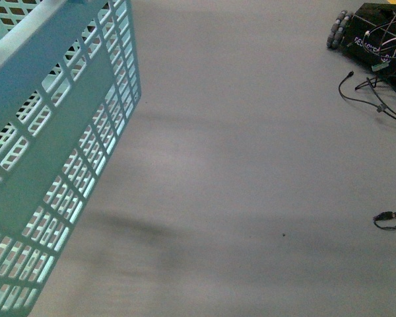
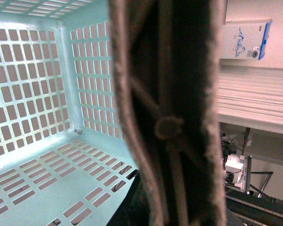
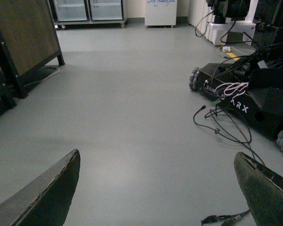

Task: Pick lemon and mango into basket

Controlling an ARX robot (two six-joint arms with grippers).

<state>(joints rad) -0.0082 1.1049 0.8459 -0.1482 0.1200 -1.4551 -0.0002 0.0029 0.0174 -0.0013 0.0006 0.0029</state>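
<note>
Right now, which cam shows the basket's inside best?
Left wrist view: the basket shows its inner walls and slotted floor, no fruit on the visible part, though a dark blurred object blocks the middle. Front view shows mostly an outer wall at left, with just a bit of the inside in the top left corner. Right wrist view shows none of it.

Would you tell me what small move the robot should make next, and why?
Probably sweep the right claw slowly sideways to search. It hangs open and empty over grey floor, no lemon or mango shows in any view, and the part of the basket seen from the left wrist holds nothing yet.
</note>
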